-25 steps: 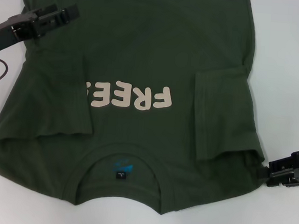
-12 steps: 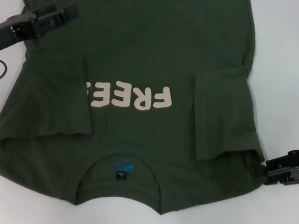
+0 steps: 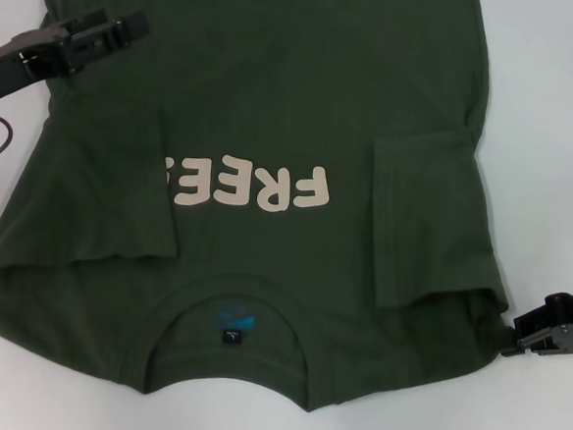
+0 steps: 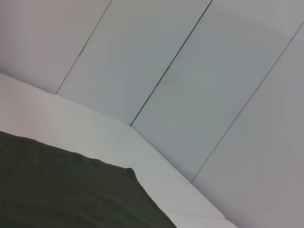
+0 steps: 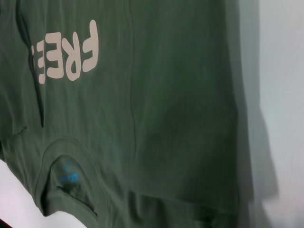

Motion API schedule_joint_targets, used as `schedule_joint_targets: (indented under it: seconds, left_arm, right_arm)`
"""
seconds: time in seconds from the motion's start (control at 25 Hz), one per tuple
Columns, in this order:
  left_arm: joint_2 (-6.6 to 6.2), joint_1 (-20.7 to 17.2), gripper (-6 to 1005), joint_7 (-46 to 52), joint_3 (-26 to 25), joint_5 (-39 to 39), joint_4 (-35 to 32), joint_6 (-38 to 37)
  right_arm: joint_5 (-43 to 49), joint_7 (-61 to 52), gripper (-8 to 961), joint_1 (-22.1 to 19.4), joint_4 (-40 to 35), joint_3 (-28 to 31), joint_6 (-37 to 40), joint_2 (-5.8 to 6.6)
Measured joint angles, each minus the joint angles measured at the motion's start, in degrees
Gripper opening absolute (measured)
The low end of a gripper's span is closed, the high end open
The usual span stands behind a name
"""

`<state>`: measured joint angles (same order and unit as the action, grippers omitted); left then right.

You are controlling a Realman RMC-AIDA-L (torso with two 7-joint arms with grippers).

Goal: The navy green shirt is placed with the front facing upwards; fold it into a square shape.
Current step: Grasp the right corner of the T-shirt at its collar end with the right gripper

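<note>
The navy green shirt [image 3: 260,174] lies spread face up on the white desk [image 3: 547,145], collar toward the robot and hem running off the far edge of the head view. Both short sleeves are folded inward onto the body: the left one covers the end of the cream lettering [image 3: 254,188], so only "FREE" and part of another character show, and the right one lies as a narrow panel beside the first letter. A small black neck tag with blue print [image 3: 232,324] sits inside the collar.

The left gripper [image 3: 107,35] is over the far left part of the shirt, high above the cloth; I cannot tell whether its jaws are clenched or released. The right gripper [image 3: 554,332] sits at the near right corner of the shirt by the shoulder edge, on or just off the fabric; its jaws are likewise impossible to read.

The left wrist view shows a corner of the shirt [image 4: 71,190] on the desk, with pale wall panels [image 4: 190,71] behind
</note>
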<state>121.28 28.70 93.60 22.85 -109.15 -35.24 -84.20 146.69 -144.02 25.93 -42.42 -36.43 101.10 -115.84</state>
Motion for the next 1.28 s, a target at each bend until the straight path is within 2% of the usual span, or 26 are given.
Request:
schedule_joint_targets:
  seconds: [0.16, 0.56, 0.72, 0.84, 1.16, 1.28]
  left_arm:
    - [0.0, -0.1, 907, 0.0, 0.0, 0.0, 0.0, 0.0]
    - [0.0, -0.1, 907, -0.5, 0.0, 0.0, 0.0, 0.0]
    - [0.0, -0.1, 906, -0.5, 0.0, 0.1, 0.0, 0.0]
    - [0.0, -0.1, 905, -0.5, 0.0, 0.1, 0.0, 0.0]
    - [0.0, -0.3, 905, -0.3, -0.2, 0.1, 0.0, -0.1]
    - [0.0, -0.3, 905, -0.2, -0.2, 0.2, 0.0, -0.3]
  right_arm:
    - [0.0, -0.1, 116, 0.0, 0.1, 0.0, -0.2, 0.0]
    - [0.0, 0.4, 117, -0.3, 0.1, 0.0, -0.2, 0.0]
    - [0.0, 1.0, 36, -0.5, 0.1, 0.3, -0.2, 0.0]
    - [-0.2, 1.7, 33, -1.0, 0.1, 0.9, -0.7, 0.0]
    - [-1.3, 8.4, 31, -3.7, -0.1, 10.7, -1.9, -0.1]
    - [-1.3, 10.3, 31, -4.7, 0.1, 12.0, -1.4, -0.38]
